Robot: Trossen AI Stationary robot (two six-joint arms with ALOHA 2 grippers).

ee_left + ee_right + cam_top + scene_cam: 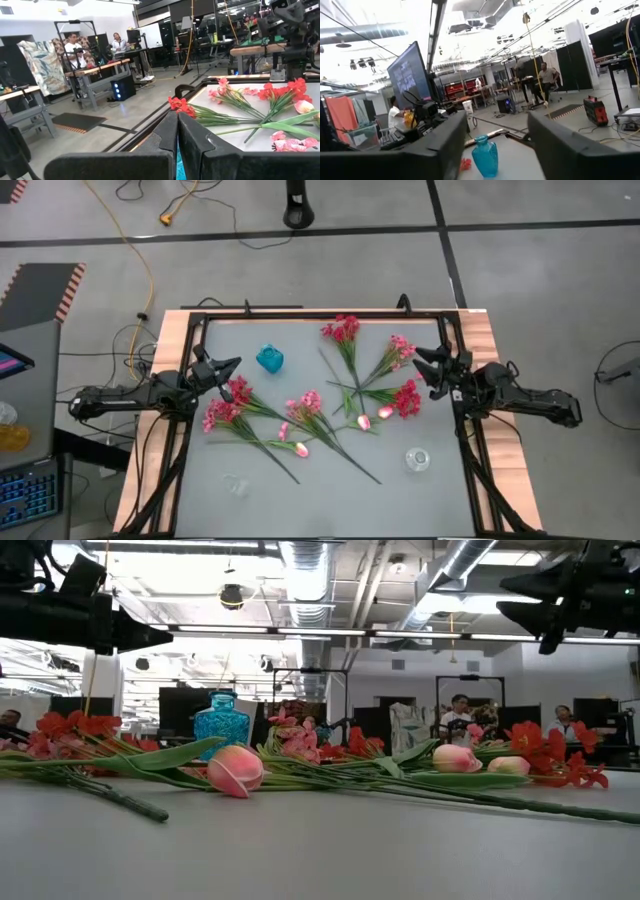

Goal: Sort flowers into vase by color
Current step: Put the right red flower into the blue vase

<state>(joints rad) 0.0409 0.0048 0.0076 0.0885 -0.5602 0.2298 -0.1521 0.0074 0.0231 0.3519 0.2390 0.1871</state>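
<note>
High view: my left pincer (232, 366) hangs at the surface's (300, 490) left edge, closed, empty, over red blooms. My right pincer (422, 367) hangs at the right edge, fingers parted, empty. The flowers (320, 405) lie scattered between us; the blue vase (269, 359) stands near my left pincer, and a clear glass (417, 459) stands at the near right.

Low view: flowers (300, 765) lie flat on the surface; the vase (221, 723) stands upright behind them.

Left wrist view: fingers (165, 145) pressed together; red and pink flowers (250, 102) beyond.

Right wrist view: fingers (447, 145) well apart, the vase (484, 156) showing between them.
</note>
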